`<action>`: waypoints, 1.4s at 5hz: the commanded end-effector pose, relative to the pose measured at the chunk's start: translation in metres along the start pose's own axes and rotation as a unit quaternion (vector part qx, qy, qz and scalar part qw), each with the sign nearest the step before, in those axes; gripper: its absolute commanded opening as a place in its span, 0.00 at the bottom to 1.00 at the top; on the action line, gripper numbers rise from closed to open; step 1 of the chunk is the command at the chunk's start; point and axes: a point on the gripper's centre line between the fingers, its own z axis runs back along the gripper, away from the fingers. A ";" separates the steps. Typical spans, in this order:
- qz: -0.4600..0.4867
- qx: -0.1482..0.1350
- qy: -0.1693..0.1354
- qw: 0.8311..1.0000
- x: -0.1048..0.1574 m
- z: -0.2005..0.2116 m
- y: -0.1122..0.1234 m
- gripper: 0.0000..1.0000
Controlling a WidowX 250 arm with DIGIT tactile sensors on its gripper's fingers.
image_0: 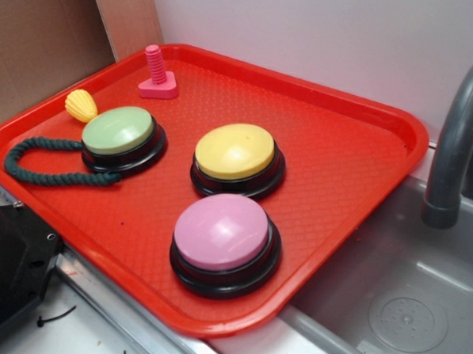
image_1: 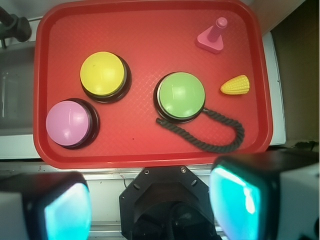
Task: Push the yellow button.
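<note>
A pale wall and a grey sink basin (image_0: 388, 312) with a grey faucet (image_0: 459, 141) frame the red textured plastic tray (image_0: 340, 174) that carries everything. In the exterior view, the large round button with a smooth pale-yellow dome on a black base (image_0: 235, 151) sits near the tray's middle, just beside the same-sized pink domed button (image_0: 222, 232) in front of it and a little apart from the green domed button (image_0: 118, 130). A dark green twisted rope (image_0: 46, 167) loops from the green button, a small ribbed yellow shell-shaped toy (image_0: 81, 105) lies next to it, and a pink plastic bolt (image_0: 156, 71) stands upright toward the far edge. We see no arm here.

In the wrist view, we look down from well above. Our hand (image_1: 150, 205) hangs at the tray's near edge, its blurred pads (image_1: 235, 200) spread wide and holding nothing, as far as the blur allows. The yellow button (image_1: 102, 74) lies ahead and left.

We judge the approach barely begun: next we must travel forward and left over the yellow dome, clear of the pink button, then press straight down.
</note>
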 end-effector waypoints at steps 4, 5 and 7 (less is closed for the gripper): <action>-0.118 0.018 0.031 0.992 0.125 -0.129 -0.058 1.00; -0.162 0.049 0.031 0.985 0.134 -0.156 -0.052 1.00; -0.210 0.030 0.102 0.972 0.117 -0.172 -0.063 1.00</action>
